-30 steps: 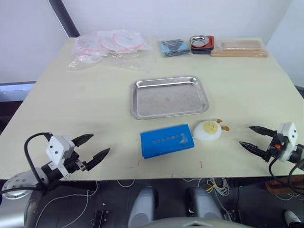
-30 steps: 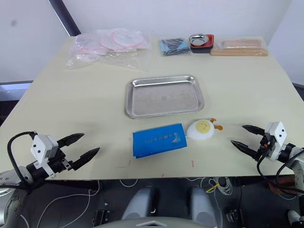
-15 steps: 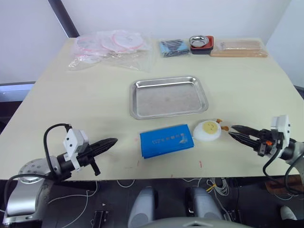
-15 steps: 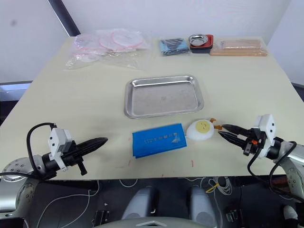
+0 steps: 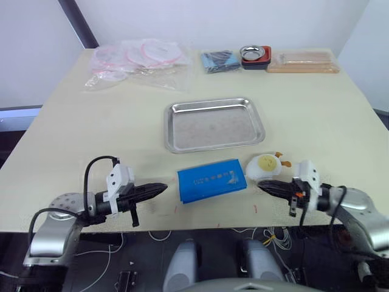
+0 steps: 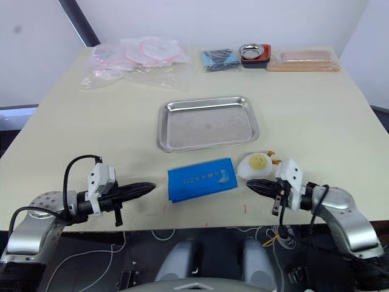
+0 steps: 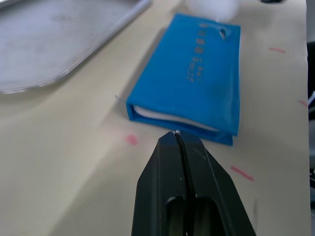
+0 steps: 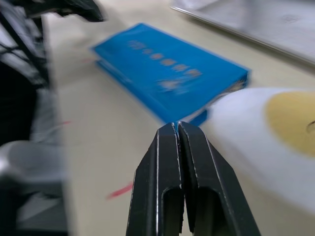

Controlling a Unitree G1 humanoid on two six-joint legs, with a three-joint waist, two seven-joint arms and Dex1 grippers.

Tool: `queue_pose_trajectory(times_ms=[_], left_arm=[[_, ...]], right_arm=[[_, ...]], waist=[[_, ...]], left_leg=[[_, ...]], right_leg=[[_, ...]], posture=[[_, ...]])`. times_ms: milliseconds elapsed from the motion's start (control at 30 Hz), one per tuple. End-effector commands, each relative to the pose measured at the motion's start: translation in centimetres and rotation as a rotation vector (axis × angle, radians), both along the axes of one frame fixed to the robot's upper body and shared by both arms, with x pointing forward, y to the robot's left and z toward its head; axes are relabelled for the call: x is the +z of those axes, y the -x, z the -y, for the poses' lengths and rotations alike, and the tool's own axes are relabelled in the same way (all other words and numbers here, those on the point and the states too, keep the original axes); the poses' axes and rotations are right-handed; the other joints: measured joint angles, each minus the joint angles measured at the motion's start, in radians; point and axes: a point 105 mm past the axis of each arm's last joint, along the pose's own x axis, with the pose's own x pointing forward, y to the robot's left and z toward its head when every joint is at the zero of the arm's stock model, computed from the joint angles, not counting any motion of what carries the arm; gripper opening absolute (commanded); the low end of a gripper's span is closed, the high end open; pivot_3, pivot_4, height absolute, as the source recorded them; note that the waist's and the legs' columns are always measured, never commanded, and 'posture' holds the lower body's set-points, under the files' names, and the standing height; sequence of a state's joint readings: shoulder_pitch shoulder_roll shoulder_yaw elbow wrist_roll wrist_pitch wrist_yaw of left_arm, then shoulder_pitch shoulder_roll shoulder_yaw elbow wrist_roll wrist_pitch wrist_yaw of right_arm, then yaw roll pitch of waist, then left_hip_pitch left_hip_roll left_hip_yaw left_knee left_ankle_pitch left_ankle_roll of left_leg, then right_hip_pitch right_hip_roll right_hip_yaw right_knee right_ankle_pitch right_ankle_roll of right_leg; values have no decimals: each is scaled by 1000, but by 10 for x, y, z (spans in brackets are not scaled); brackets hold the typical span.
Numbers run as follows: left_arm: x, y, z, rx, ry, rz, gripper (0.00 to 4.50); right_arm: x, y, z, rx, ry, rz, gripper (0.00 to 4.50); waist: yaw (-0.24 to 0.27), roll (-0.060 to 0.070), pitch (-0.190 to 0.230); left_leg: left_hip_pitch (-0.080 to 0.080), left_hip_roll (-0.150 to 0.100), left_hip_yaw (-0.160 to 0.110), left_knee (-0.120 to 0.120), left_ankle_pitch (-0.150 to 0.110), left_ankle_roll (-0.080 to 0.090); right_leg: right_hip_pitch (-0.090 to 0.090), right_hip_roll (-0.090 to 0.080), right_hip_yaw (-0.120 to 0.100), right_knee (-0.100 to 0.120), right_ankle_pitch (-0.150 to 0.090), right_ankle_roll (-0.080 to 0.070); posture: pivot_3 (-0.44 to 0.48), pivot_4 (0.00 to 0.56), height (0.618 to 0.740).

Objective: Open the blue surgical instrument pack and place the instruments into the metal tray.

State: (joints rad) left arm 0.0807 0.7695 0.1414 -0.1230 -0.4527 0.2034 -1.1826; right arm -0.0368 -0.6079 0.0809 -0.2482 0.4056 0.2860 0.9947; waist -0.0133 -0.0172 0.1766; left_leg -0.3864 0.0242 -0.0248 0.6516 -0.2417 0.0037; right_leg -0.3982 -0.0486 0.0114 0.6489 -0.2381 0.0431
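A: How far along is the robot?

B: It is barely starting. The blue surgical instrument pack (image 5: 213,180) is lying folded shut at the table's six o'clock edge, just below the metal tray (image 5: 215,123), which appears to be holding nothing.

A: And the grippers?

B: The left gripper (image 5: 159,188) is pointing in from nine o'clock, clenched and empty; the right gripper (image 5: 265,187) is pointing from three o'clock, also pinched shut, beside an egg-shaped toy (image 5: 266,165).

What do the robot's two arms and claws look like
Each arm is rounded silver-grey metal with a looping black cable. The left claw and right claw each have two black, tapered, pointed fingers fixed to a small white block at the wrist; the right wrist also shows a small orange-red detail.
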Motion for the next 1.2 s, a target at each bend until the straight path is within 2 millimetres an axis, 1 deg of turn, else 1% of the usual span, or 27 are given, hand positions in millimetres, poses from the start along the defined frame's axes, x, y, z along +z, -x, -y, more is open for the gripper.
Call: queue_pose_trajectory(times_ms=[33, 133, 267, 433, 533, 700, 800, 1000, 1200], left_arm=[[-2, -1, -1, -26, -23, -9, 0], [-4, -4, 0, -33, -21, -13, 0], [-8, -7, 3, -40, -22, -10, 0], [-13, -12, 10, -57, -15, -5, 0], [-13, -14, 14, -62, -12, -1, 0], [-4, -22, 27, -63, 43, 18, 0], [-4, -23, 29, -81, 31, 23, 0], [-2, -33, 38, -75, 53, 34, 0], [-7, -44, 44, -61, 55, 54, 0]], right_arm=[[-6, -9, -1, -6, 57, 52, 106], [-11, -18, -3, -25, 82, 81, 106], [-13, -26, -6, -33, 92, 103, 106], [-12, -31, -8, -49, 73, 118, 106], [-11, -33, -9, -54, 60, 125, 106], [-11, -33, -12, -47, 54, 126, 106], [-11, -34, -14, -45, 47, 129, 106], [-11, -33, -19, -27, 30, 123, 106], [-9, -23, -20, 20, 5, 89, 106]], waist=[[2, 0, 0], [3, 0, 0], [2, 0, 0], [2, 0, 0], [1, 0, 0], [1, 0, 0], [1, 0, 0], [2, 0, 0], [1, -1, 0]], left_leg=[[0, 0, 0, 0, 0, 0], [-1, -1, 0, 0, 0, 0], [-2, -1, 0, 0, 0, 0], [-2, -1, 0, 0, 0, 0], [-3, -1, 0, 0, 0, 0], [-4, -1, 0, 1, 0, 0], [-5, -1, 1, 1, 0, 0], [-9, -1, 0, 2, 0, 0], [-9, -1, 1, 2, 0, 0]], right_leg=[[0, 0, 0, 0, 0, 0], [0, 0, 0, 0, 0, -1], [-2, 0, 0, 0, 2, -3], [-3, 0, 0, 1, 2, -3], [-3, 0, 0, 1, 4, 1], [-5, 0, 1, 3, 4, 1], [-7, 0, 2, 6, 5, 1], [-11, 1, 2, 9, 5, 0], [-11, 1, 3, 9, 5, 0]], posture=[[0, 150, 740], [0, 150, 740], [0, 150, 740], [0, 150, 740], [0, 150, 740], [0, 150, 740], [0, 150, 740], [0, 150, 740], [0, 150, 740]])
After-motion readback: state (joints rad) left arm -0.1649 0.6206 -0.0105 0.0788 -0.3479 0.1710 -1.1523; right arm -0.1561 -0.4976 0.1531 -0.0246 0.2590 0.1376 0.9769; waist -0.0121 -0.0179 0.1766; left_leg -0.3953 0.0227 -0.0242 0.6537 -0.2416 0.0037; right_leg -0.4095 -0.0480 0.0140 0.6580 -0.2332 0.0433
